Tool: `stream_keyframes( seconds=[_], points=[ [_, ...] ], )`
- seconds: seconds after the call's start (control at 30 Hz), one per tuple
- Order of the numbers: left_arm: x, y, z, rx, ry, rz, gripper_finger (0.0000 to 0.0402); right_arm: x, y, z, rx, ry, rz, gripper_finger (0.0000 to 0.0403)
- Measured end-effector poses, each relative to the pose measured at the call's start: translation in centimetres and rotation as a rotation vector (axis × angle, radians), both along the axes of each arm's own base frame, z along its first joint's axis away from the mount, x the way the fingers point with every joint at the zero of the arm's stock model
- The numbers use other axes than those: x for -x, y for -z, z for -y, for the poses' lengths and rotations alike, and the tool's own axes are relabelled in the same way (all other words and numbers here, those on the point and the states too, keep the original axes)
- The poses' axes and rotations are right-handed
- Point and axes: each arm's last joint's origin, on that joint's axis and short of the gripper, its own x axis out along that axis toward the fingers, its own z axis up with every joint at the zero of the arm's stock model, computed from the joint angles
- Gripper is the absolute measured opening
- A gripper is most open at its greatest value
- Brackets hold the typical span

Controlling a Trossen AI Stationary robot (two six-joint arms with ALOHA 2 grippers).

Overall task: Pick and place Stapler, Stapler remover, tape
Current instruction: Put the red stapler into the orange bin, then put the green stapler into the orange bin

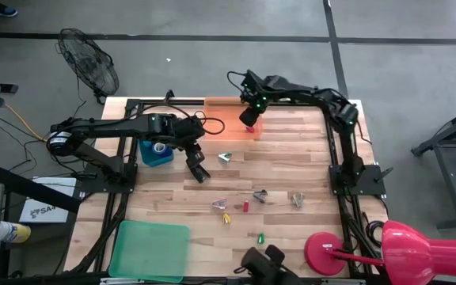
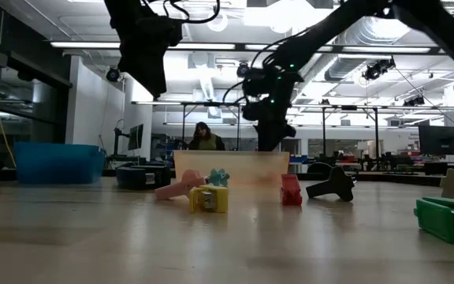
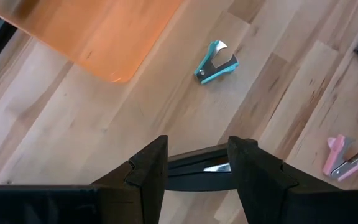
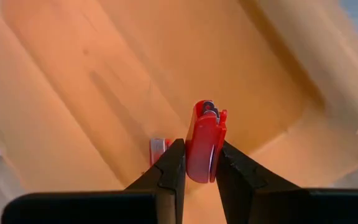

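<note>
At the far edge of the bench [image 1: 291, 158], the right gripper [image 4: 197, 168] hangs over the orange tray [image 1: 226, 115], jaws clenched on a small red stapler [image 4: 202, 142] held upright between the fingers; a second small red-and-silver piece [image 4: 158, 148] lies on the tray floor just beside it. Nearer the middle of the bench, the left gripper [image 1: 199, 168] is raised above the wood with its jaws grasping a slim black stapler [image 3: 199, 172], which lies crosswise between the two dark fingers [image 3: 148, 171]. A teal staple remover [image 3: 217, 62] rests on the wood between that gripper and the tray, apart from both. A blue bin [image 1: 155, 153] stands by the left arm with a tape roll [image 1: 159, 147] showing inside it. Scattered toward the front of the bench are a pink remover [image 3: 347, 155], a grey remover [image 1: 261, 195], another grey one [image 1: 297, 199], a yellow piece [image 1: 227, 218], a red piece [image 1: 245, 207] and a green piece [image 1: 260, 237]. A green lid [image 1: 150, 249] lies at the front left corner, a red lamp [image 1: 394, 252] at the front right. A person [image 2: 204, 137] is visible in the room beyond.
</note>
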Motion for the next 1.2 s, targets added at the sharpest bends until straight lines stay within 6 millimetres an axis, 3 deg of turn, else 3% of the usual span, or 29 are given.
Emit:
stream_keyframes(
  seconds=[0.37, 0.7, 0.93, 1.2],
  points=[
    [0.1, 0.0, 0.0, 0.018, -0.035, 0.003, 0.0163, -0.8, 1.9, 0.3, -0.12, 0.026, -0.207, 0.0066],
    [0.1, 0.0, 0.0, 0.018, -0.035, 0.003, 0.0163, -1.2, 1.9, -0.4, -0.115, 0.011, -0.218, 0.0129],
    [0.1, 0.0, 0.0, 0.019, -0.035, -0.001, 0.0163, -1.9, 0.3, -0.5, -0.064, 0.024, -0.214, 0.016],
    [0.7, 0.3, 0.1, 0.028, -0.036, -0.067, 0.0163, -2.2, -3.1, -0.9, -0.049, 0.047, -0.228, 0.0166]
  ],
)
